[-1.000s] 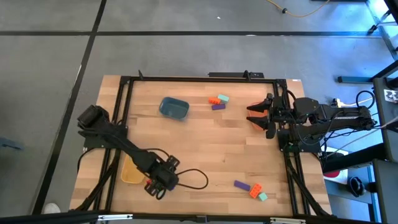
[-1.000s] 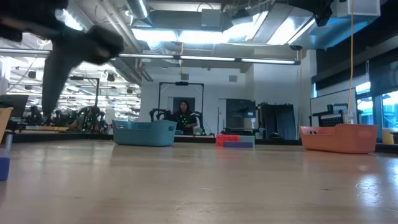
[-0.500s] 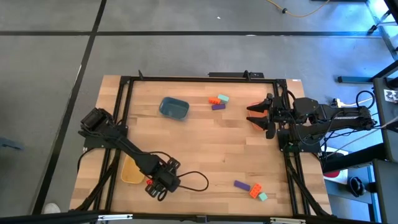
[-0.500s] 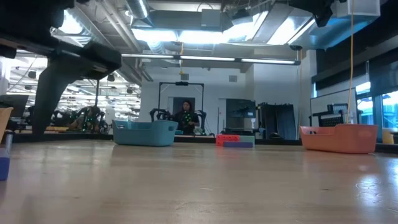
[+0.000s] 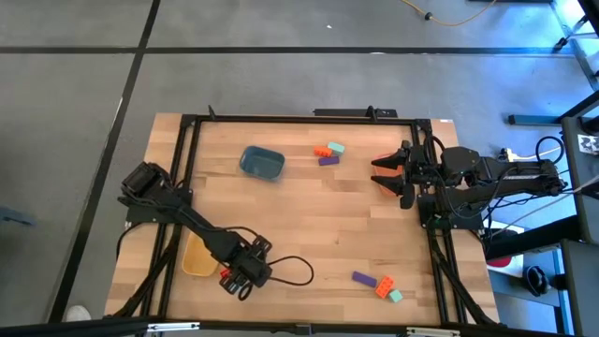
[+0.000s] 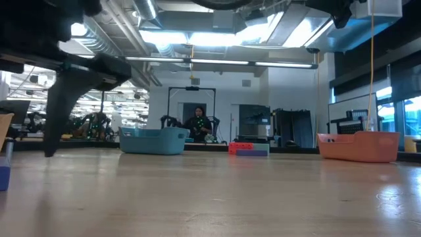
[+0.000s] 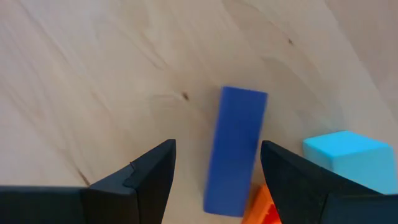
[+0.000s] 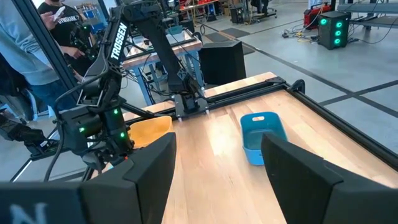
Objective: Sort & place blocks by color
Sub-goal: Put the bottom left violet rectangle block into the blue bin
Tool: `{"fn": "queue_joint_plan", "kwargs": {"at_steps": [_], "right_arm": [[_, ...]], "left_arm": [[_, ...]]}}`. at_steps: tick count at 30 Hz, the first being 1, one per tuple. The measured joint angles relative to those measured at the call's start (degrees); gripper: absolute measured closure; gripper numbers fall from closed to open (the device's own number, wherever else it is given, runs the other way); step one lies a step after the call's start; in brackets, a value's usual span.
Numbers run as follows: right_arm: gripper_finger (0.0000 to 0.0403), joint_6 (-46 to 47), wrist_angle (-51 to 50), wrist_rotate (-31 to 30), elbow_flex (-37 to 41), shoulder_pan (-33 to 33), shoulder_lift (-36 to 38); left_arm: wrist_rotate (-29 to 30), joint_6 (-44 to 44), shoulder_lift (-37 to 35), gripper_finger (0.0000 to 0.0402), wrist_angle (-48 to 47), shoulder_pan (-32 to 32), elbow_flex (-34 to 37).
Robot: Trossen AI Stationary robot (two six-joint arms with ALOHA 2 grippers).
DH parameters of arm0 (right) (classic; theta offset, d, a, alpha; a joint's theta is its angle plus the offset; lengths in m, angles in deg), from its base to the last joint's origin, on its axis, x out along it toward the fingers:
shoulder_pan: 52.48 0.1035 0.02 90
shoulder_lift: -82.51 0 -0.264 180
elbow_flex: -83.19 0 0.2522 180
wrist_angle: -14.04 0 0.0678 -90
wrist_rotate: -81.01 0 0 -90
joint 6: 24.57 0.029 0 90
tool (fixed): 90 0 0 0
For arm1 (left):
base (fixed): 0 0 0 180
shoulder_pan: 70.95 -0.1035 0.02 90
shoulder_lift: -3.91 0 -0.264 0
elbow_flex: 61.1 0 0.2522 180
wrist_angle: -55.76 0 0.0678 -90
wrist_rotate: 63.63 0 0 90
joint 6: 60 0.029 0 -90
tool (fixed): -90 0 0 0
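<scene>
My left hand (image 7: pixel 214 180) hovers open above a purple block (image 7: pixel 236 150) near the front-left corner of the wooden surface (image 5: pixel 309 215), its two fingers standing either side of the brick without touching it, while an orange-red block (image 7: pixel 263 207) and a mint-green block (image 7: pixel 347 158) crowd just beside the brick's far end. That crowding is my worry: if I drop straight down from here, one finger could land on the green or the orange-red piece and shove it, or I might pinch two colours at once and carry the wrong one into a tub. The purple brick also lies slightly askew between the fingers (a skewed close could spin it out). The yellow tub (image 5: pixel 198 255) sits just beside this arm, so a careless lift may clip its rim. My right hand (image 5: pixel 386 173) waits open at the right edge of the surface, away from the work. Other blocks lie in two clusters, one (image 5: pixel 328 153) near the blue tub (image 5: pixel 262 164) at the back and one (image 5: pixel 376 284) toward the front right; none is in a tub yet that I can see.
</scene>
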Motion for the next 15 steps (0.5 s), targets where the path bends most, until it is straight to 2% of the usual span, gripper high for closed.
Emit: {"fn": "queue_joint_plan", "kwargs": {"at_steps": [6,15], "right_arm": [[0.0163,0.01,0.02,0.0,0.0,0.01,0.02],[0.0163,0.01,0.03,-0.87,0.02,0.02,0.02]], "left_arm": [[-1.93,-0.03,3.12,0.0173,0.12,-0.71,-0.03],[0.14,-0.67,3.49,0.0173,0.32,-1.19,-0.08]]}}
